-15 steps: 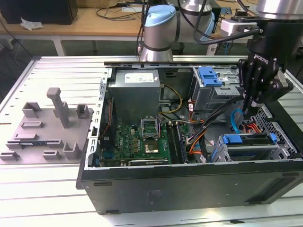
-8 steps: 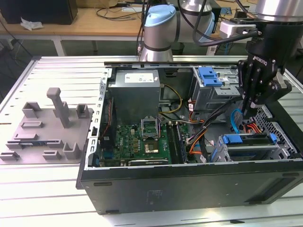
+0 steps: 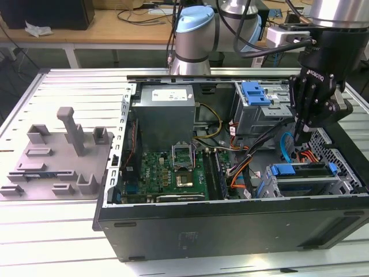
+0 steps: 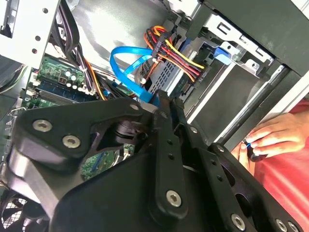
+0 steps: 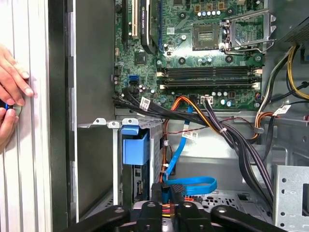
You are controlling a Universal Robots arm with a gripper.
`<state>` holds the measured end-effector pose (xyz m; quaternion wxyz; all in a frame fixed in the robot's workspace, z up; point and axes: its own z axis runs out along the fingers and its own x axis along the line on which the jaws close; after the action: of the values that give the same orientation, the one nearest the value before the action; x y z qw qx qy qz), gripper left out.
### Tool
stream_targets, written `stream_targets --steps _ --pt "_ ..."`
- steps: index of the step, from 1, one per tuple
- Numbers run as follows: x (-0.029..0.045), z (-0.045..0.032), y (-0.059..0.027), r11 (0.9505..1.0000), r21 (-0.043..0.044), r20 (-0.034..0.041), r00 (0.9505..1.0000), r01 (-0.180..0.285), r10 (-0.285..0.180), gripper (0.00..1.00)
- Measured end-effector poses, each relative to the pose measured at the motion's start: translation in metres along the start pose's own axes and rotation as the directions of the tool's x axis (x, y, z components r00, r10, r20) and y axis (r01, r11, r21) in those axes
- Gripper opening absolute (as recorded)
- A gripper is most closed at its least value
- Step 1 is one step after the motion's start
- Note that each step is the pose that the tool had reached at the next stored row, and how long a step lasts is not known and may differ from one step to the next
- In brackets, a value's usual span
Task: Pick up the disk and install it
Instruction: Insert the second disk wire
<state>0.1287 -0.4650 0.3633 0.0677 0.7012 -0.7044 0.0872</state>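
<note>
Sitting in the computer case's (image 3: 230, 225) drive bay, the disk (image 3: 300, 173) lies beneath the gripper (image 3: 300, 135).

Nothing reads cleanly. The gripper (image 3: 300, 134) carries a short white word on its black body in the exterior view (a maker's mark, left unread). The power-supply box (image 3: 166, 109) has a white sticker (image 3: 173, 94) on top, print too small. In the first wrist view, white cable tags (image 5: 145, 102) and the motherboard (image 5: 193, 58) bear tiny printing, illegible.
</note>
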Motion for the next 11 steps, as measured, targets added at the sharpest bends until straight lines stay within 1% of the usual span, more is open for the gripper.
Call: stream_targets --steps 1,11 --pt "0.0 0.0001 0.0001 1.0 -0.0003 -0.0001 1.0 -0.001 0.001 0.16" --pt "-0.0001 0.0005 0.0002 1.0 -0.0012 -0.0002 1.0 -0.005 0.005 0.16"
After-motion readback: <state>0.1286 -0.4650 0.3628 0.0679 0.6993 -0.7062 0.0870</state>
